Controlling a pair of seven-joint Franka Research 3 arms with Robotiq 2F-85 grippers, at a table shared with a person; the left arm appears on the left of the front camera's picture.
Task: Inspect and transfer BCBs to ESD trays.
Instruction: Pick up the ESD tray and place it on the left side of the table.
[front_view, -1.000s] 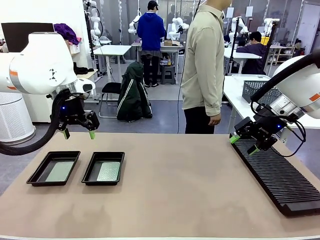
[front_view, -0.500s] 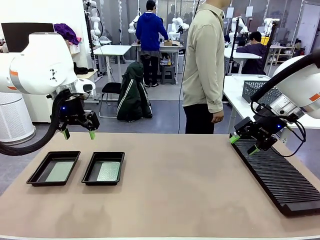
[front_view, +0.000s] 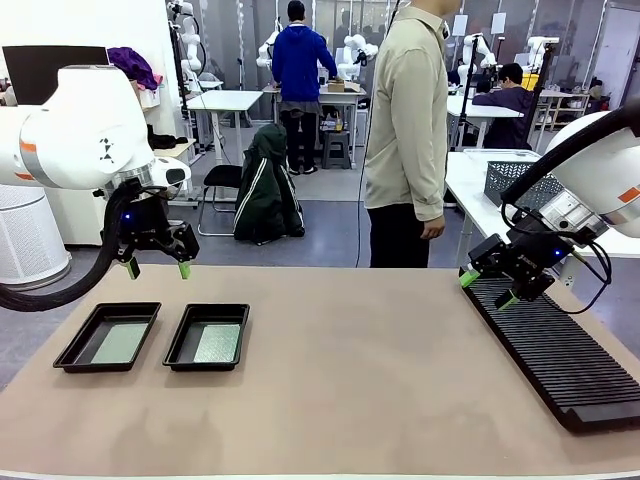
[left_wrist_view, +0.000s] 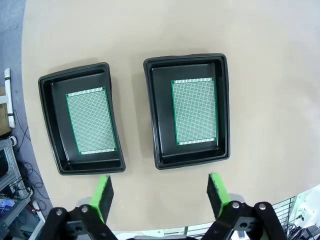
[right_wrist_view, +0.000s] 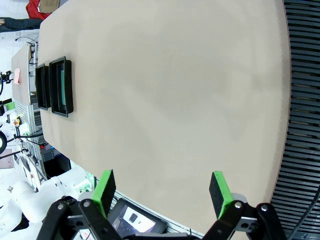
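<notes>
Two black ESD trays sit side by side at the table's left: one tray (front_view: 107, 337) (left_wrist_view: 82, 119) and its neighbour (front_view: 207, 337) (left_wrist_view: 187, 110). Each holds a flat green PCB: one board (front_view: 119, 343) (left_wrist_view: 91, 120) and the other (front_view: 216, 342) (left_wrist_view: 194, 111). My left gripper (front_view: 157, 268) (left_wrist_view: 159, 192) hangs open above the table just behind the trays, with nothing between its fingers. Over the far end of the rack at the right, my right gripper (front_view: 489, 288) (right_wrist_view: 161, 190) is open and holds nothing.
A long black ribbed rack (front_view: 553, 350) (right_wrist_view: 301, 100) runs along the table's right side. A person (front_view: 405, 130) in a beige shirt stands at the far edge, hands off the table. A grey mesh basket (front_view: 520, 180) sits on a side table behind.
</notes>
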